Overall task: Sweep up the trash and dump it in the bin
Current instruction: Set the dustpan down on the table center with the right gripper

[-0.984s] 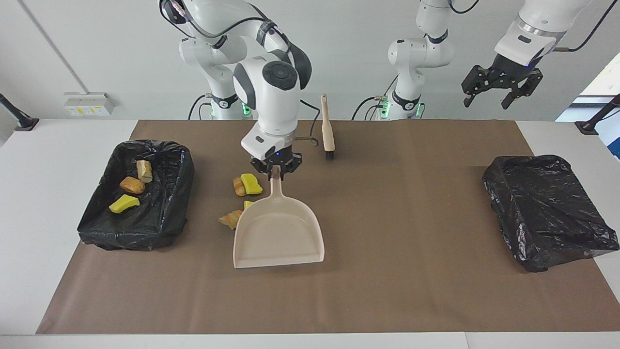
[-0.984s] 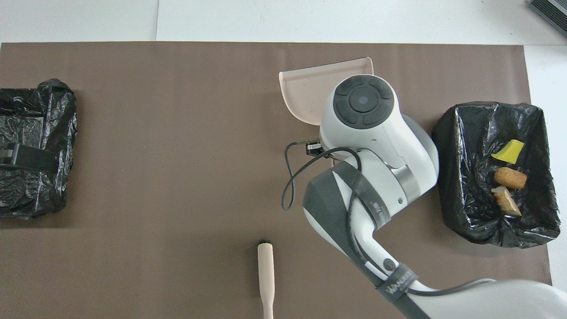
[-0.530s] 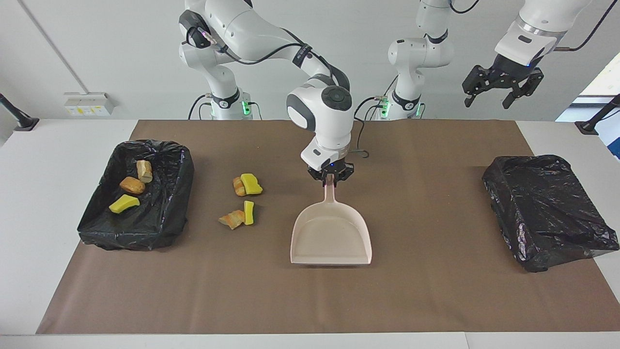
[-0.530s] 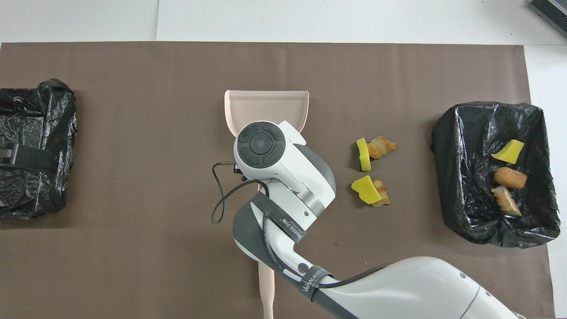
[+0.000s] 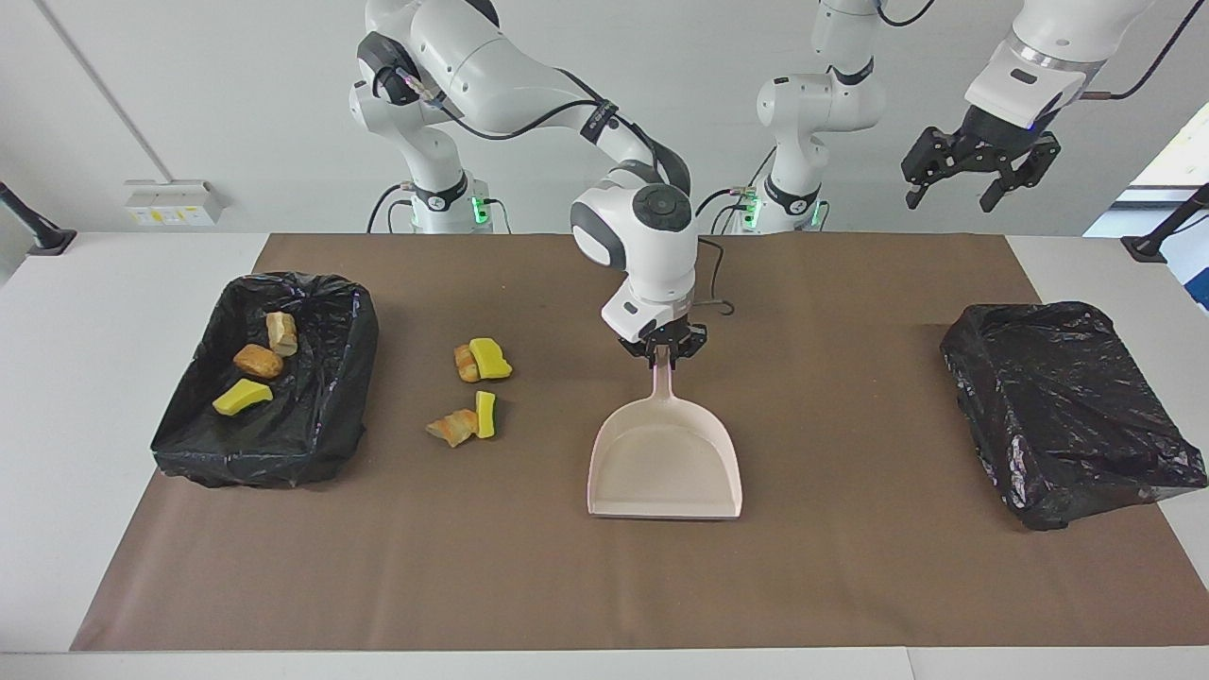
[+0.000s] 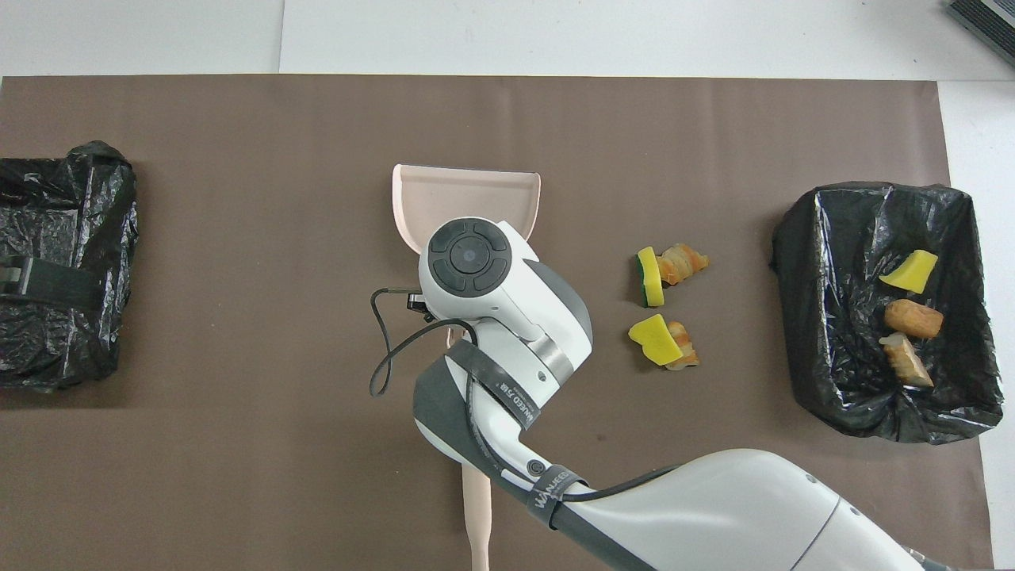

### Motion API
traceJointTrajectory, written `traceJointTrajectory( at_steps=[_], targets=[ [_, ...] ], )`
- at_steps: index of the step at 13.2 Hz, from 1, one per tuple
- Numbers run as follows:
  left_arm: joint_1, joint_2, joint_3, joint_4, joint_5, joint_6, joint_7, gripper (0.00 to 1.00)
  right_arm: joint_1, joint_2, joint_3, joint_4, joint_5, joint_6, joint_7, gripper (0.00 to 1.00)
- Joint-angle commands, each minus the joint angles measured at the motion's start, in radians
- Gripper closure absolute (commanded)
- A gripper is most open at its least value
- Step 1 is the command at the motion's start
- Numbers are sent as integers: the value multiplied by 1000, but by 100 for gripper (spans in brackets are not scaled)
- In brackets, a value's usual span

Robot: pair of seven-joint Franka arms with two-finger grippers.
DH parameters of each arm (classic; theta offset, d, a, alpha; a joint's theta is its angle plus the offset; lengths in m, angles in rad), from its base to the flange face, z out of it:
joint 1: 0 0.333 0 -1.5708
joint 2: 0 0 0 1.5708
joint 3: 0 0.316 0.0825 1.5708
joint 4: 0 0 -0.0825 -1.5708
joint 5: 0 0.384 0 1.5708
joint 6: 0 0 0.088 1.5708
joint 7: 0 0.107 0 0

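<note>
My right gripper [image 5: 664, 351] is shut on the handle of the beige dustpan [image 5: 664, 463], which lies low on the middle of the brown mat, mouth pointing away from the robots. In the overhead view the right wrist hides the handle and only the dustpan [image 6: 464, 194] mouth shows. Trash lies on the mat between the dustpan and the bin: one yellow and orange-brown pair [image 5: 486, 359] [image 6: 662, 341], and another pair [image 5: 468, 422] [image 6: 670, 266]. Three more pieces [image 5: 257, 360] [image 6: 912, 317] sit in the black-lined bin [image 5: 326, 416] [image 6: 801, 262] at the right arm's end. My left gripper [image 5: 978, 184] hangs open, high over the left arm's end.
A second black-lined bin [image 5: 1067, 406] [image 6: 63, 206] stands at the left arm's end of the table. A brush with a beige handle [image 6: 476, 507] lies on the mat close to the robots, partly under the right arm and hidden in the facing view.
The right arm lowered the dustpan from the air near the loose trash toward the left arm's end, to the mat's middle. The trash pieces stayed put. The left arm waits unmoved.
</note>
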Motion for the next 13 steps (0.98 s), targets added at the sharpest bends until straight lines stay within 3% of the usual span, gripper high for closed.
traceJointTrajectory(
  at_steps=[1, 4, 5, 6, 10, 13],
  targets=[
    [5, -15, -5, -8, 18, -8, 4, 0, 2, -7, 5, -46, 21, 36, 0, 84],
    [5, -15, -5, -8, 18, -8, 4, 0, -1, -5, 3, -55, 10, 42, -14, 70],
    [7, -15, -5, -8, 18, -8, 4, 0, -1, -7, 3, -57, 1, 40, -28, 49],
    [5, -15, -5, -8, 18, -8, 4, 0, -4, -7, 3, -60, 7, 49, -32, 0],
    [5, -15, -5, -8, 18, -8, 4, 0, -50, -28, 8, -54, 34, 7, -35, 0],
    [7, -15, -5, -8, 18, -8, 4, 0, -47, -134, 8, -80, 101, -70, -20, 0]
  ],
)
